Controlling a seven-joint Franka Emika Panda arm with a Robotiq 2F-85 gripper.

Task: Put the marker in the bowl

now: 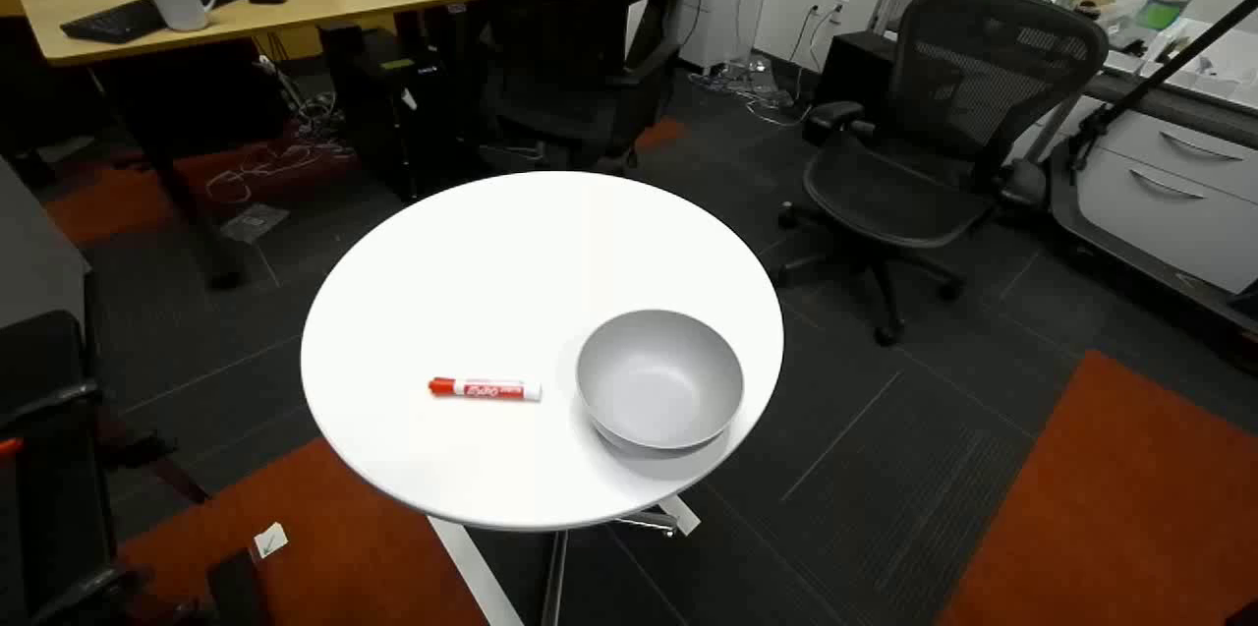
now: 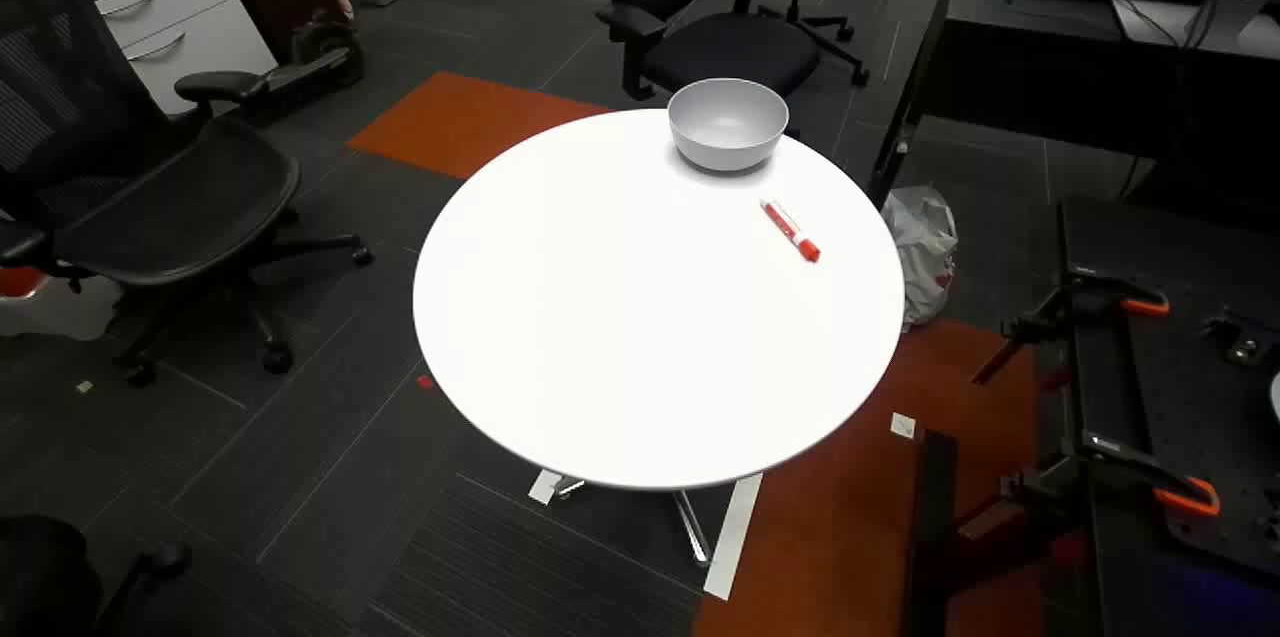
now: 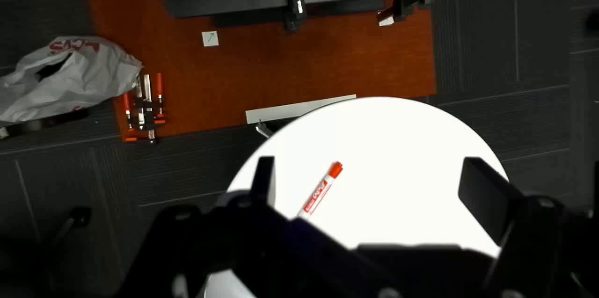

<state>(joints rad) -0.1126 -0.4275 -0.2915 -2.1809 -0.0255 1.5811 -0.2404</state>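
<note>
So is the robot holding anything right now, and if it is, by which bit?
Nothing is held. The gripper is open in the wrist view, and the marker lies on the white table, beside the bowl.

Black two-fingered gripper [image 3: 368,176]: dark nearly all over, I see, with a faint blue cast along one side.
Dark squared fingertips [image 3: 484,195]: flat-faced slabs, one edge catching soft grey.
Chunky black links [image 3: 533,242]: rounded pivot heads [image 3: 545,202] with dull grey glints.
Small pale spots [image 3: 388,293]: low on the body, too blurred for me to name.
</note>
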